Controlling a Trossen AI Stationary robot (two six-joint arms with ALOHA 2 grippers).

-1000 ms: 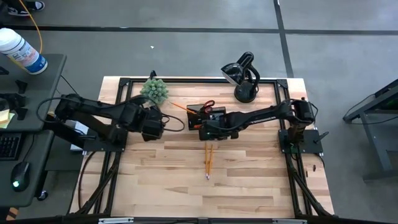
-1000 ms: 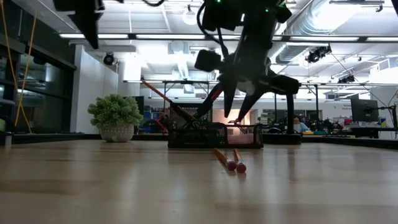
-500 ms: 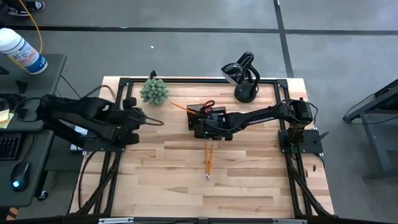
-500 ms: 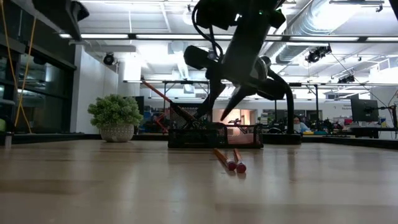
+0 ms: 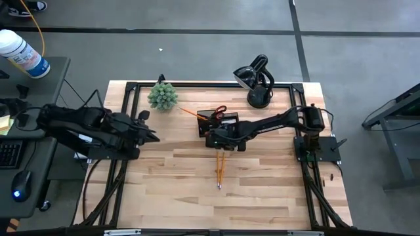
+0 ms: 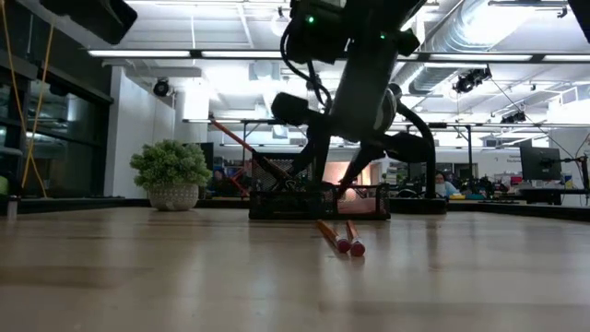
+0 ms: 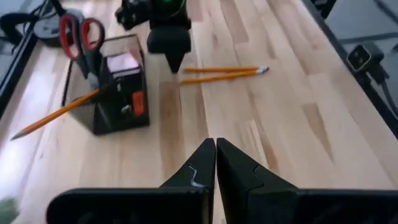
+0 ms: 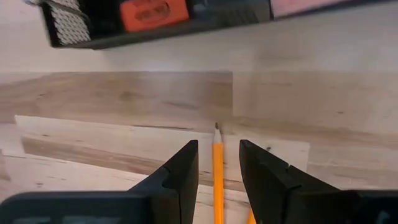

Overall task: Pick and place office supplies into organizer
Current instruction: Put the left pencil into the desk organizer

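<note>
Two yellow pencils (image 5: 220, 169) lie side by side on the wooden table, just in front of the black organizer (image 5: 216, 122). My right gripper (image 8: 217, 146) hangs open above their far ends, pointing steeply down. One finger stands on either side of one pencil's tip (image 8: 217, 134), clear of it. The organizer holds red-handled scissors (image 7: 81, 34), a pink note pad (image 7: 122, 62) and a slanting pencil (image 7: 53, 115). My left gripper (image 7: 215, 144) is shut and empty near the table's left edge (image 5: 152, 136).
A green spiky plant (image 5: 163, 96) stands at the far left and a black desk lamp (image 5: 256, 82) at the far right. The nearest part of the table (image 5: 216, 203) is bare wood. Black frame rails (image 5: 118, 177) run along the left and right edges.
My left gripper has drawn back toward the table's left edge and tipped up from pointing steeply down. It has stayed shut. My right gripper has sunk toward the pencils in front of the organizer and rolled a little, staying open.
</note>
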